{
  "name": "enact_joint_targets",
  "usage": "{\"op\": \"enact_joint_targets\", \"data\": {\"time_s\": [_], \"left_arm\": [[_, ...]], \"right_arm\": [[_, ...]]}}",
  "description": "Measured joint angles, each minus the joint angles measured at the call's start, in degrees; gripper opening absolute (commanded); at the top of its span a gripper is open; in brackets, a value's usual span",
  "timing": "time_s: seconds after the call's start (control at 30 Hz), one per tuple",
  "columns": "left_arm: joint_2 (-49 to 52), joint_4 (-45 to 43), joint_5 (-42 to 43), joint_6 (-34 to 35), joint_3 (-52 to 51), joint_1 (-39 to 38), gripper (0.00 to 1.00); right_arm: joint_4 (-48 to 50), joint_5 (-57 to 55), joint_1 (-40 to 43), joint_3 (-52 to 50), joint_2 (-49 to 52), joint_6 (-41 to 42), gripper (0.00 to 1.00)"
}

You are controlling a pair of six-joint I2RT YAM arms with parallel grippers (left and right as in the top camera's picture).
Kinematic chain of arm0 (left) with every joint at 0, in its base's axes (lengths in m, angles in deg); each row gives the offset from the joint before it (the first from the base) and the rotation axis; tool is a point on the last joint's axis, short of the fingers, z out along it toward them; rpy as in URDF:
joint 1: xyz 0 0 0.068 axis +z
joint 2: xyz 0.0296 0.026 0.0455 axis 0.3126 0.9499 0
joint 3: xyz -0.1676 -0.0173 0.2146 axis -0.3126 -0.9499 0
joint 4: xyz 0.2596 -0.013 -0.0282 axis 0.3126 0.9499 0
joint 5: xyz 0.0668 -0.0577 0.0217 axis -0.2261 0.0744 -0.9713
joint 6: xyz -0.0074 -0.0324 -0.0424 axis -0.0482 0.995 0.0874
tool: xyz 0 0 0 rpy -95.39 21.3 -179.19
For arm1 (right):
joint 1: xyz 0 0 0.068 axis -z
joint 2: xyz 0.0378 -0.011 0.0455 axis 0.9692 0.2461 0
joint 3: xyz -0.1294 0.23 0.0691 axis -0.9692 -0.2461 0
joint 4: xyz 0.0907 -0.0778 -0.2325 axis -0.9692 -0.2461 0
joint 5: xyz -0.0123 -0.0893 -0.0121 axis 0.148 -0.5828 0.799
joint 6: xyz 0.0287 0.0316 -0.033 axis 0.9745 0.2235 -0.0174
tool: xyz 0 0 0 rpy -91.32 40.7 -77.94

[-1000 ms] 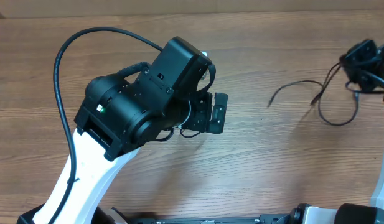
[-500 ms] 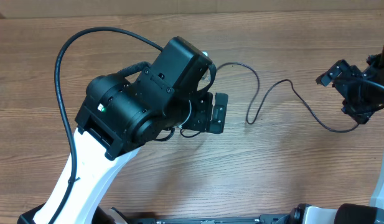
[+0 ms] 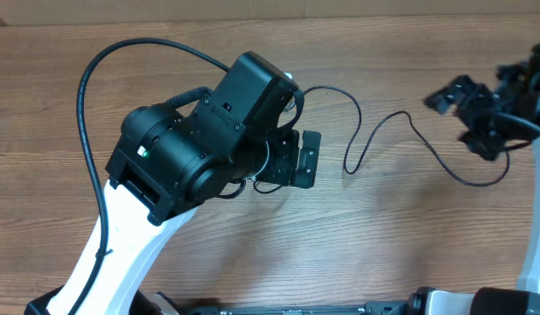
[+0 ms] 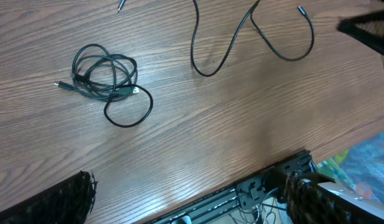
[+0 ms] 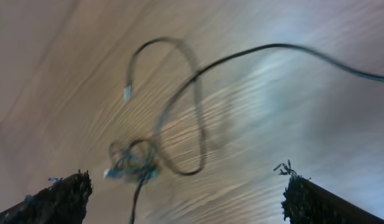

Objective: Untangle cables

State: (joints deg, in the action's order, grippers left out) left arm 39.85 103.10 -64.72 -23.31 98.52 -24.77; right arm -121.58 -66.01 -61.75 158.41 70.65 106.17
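Two thin black cables lie on the brown wood-grain worktop (image 3: 410,245). One is a small coiled bundle (image 4: 103,76) with a loose loop trailing from it and a light-tipped plug poking out at its left. The left wrist camera shows it plainly, while overhead it is hidden beneath the bulky black-and-white left arm (image 3: 199,149). The other, a long loose black cable (image 3: 348,168), snakes across the worktop from beside the left arm toward the right. It dips into a narrow U, rises, then curves into a wider loop below the right end effector (image 3: 465,118). Within the left wrist view this cable does not touch the bundle, though it runs off the top edge. The left end effector (image 4: 188,183) hangs above the worktop with its fingers spread wide and nothing between them. The right end effector is likewise spread wide and empty, raised above the cable's right-hand loop. Its own wrist picture is blurred.
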Motion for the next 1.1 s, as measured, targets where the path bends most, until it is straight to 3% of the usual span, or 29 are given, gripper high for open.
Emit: {"op": "enact_joint_targets", "data": {"time_s": [0.13,0.47,0.57,0.7,0.83,0.93,0.97,1.1], "left_arm": [[0.0,0.0,0.0,0.0,0.0,0.0,1.00],[0.0,0.0,0.2,0.0,0.0,0.0,0.99],[0.0,0.0,0.2,0.0,0.0,0.0,1.00],[0.0,0.0,0.2,0.0,0.0,0.0,1.00],[0.0,0.0,0.2,0.0,0.0,0.0,1.00],[0.0,0.0,0.2,0.0,0.0,0.0,1.00],[0.0,0.0,0.2,0.0,0.0,0.0,1.00],[0.0,0.0,0.2,0.0,0.0,0.0,1.00]], "right_arm": [[2.6,0.5,-6.3,-0.4,0.1,-1.8,1.00],[7.0,-10.8,-20.6,-5.4,4.3,-0.3,0.98],[8.1,-12.5,-21.4,-7.1,6.3,0.7,0.80],[8.1,-13.8,-21.4,-7.8,9.2,2.7,0.70],[8.1,-14.1,-21.4,-7.9,11.5,3.1,0.49],[8.2,-14.3,-21.4,-7.9,13.1,3.3,0.19],[8.3,-14.3,-21.4,-7.9,13.5,3.7,0.04],[8.5,-14.2,-21.3,-7.8,13.8,4.0,0.04]]}}
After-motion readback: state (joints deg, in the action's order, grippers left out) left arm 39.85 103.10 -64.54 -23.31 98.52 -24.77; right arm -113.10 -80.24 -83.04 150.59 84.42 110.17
